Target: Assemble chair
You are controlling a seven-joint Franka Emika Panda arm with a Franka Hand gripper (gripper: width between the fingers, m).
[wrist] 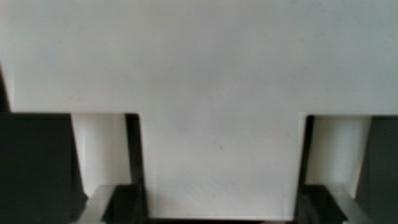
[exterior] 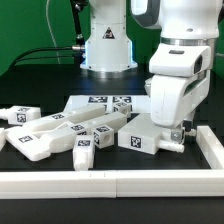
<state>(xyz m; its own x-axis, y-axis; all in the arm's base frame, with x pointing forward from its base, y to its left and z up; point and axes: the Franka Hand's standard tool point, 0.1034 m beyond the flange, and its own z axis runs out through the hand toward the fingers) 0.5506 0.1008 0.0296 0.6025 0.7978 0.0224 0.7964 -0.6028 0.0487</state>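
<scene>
The chair's parts lie loose on the dark table. The chunky white seat block (exterior: 148, 136), with a marker tag on its front face, lies at the exterior view's right. My gripper (exterior: 176, 127) is down over its right end. In the wrist view the white seat block (wrist: 214, 90) fills the picture, and my gripper (wrist: 226, 206) has a dark finger against each side of its narrower middle section. The jaws look closed on it. Several other white legs and bars (exterior: 45, 135) with tags lie in a heap at the exterior view's left.
The marker board (exterior: 104, 102) lies flat behind the parts. A long white border rail (exterior: 110, 182) runs along the front and turns up the right side (exterior: 212, 145). The arm's base (exterior: 107, 45) stands at the back.
</scene>
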